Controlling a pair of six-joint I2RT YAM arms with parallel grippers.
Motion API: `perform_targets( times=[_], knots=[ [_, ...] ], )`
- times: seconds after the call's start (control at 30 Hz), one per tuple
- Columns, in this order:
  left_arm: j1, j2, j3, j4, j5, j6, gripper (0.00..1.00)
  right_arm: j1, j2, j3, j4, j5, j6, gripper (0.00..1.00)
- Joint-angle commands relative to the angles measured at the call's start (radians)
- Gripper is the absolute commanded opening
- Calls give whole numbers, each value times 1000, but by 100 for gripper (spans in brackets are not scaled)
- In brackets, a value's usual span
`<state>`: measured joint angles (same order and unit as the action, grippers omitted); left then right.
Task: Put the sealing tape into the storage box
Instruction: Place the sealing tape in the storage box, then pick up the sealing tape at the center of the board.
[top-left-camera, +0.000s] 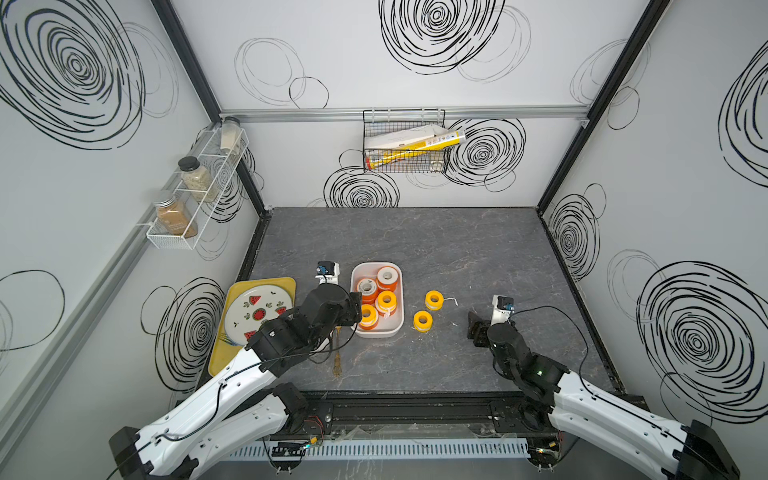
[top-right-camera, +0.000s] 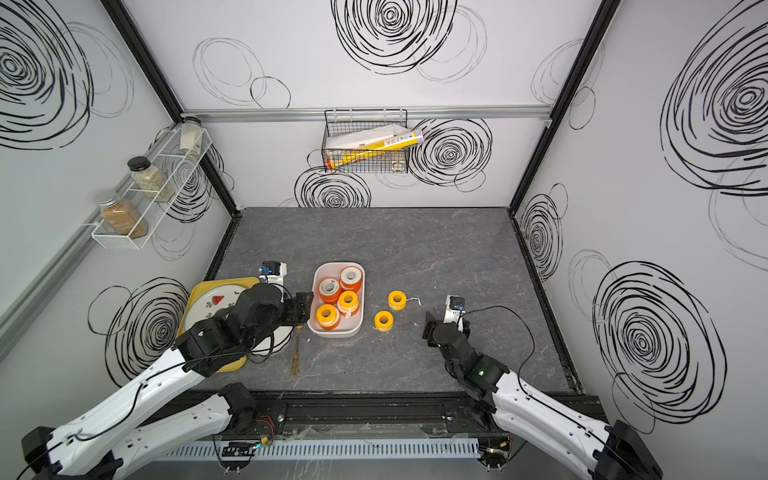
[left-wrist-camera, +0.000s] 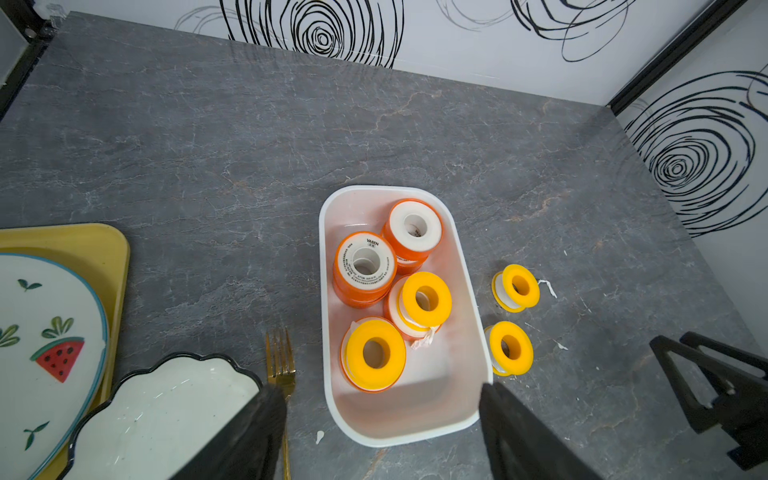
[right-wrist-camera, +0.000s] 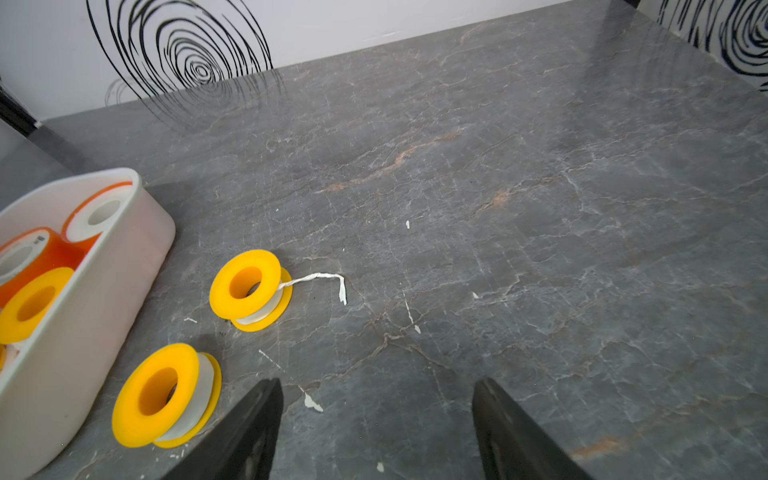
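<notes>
While several tape rolls (left-wrist-camera: 365, 266) lie in the white box (left-wrist-camera: 415, 411), the left pincer (left-wrist-camera: 380, 399) and right pincer (right-wrist-camera: 378, 386) gape empty, and the right should next straddle the nearer yellow roll (right-wrist-camera: 166, 395).

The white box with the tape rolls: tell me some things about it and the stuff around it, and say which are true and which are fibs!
1. Two yellow-spool rolls of white sealing tape, the far roll and the near roll, sit on the grey marbled table outside the white plastic storage box. True.
2. The far roll trails a loose white tail of tape. True.
3. The right gripper holds a roll. False: its jaws stand open with nothing between them.
4. The gold metal fork lies inside the storage box. False: it lies on the table beside it.
5. The storage box is empty. False: rolls sit in it, such as an orange-spool roll.
</notes>
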<state>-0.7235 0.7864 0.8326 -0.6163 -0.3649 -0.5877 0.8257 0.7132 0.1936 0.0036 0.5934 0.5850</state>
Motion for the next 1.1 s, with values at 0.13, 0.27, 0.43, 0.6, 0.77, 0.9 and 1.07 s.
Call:
perform_targets(
  times=[0.13, 0.27, 0.43, 0.6, 0.77, 0.9, 1.07],
  knots=[
    [6, -56, -37, 49, 6, 30, 82, -11, 332, 205, 79, -96, -87, 83],
    [7, -49, -39, 53, 26, 35, 82, -32, 522, 375, 32, -135, -127, 84],
    [9, -45, -41, 53, 25, 35, 82, -71, 697, 560, 0, -212, -174, 84],
    [9, -43, -43, 55, 16, 37, 82, -117, 848, 697, -39, -245, -217, 85],
    [9, -28, -37, 49, 18, 38, 82, -154, 964, 767, -52, -299, -241, 85],
    [9, -33, -41, 50, 17, 38, 82, -161, 1048, 818, -83, -332, -255, 85],
    [9, -28, -40, 52, 20, 38, 83, -163, 1089, 815, -88, -343, -252, 86]
  ],
)
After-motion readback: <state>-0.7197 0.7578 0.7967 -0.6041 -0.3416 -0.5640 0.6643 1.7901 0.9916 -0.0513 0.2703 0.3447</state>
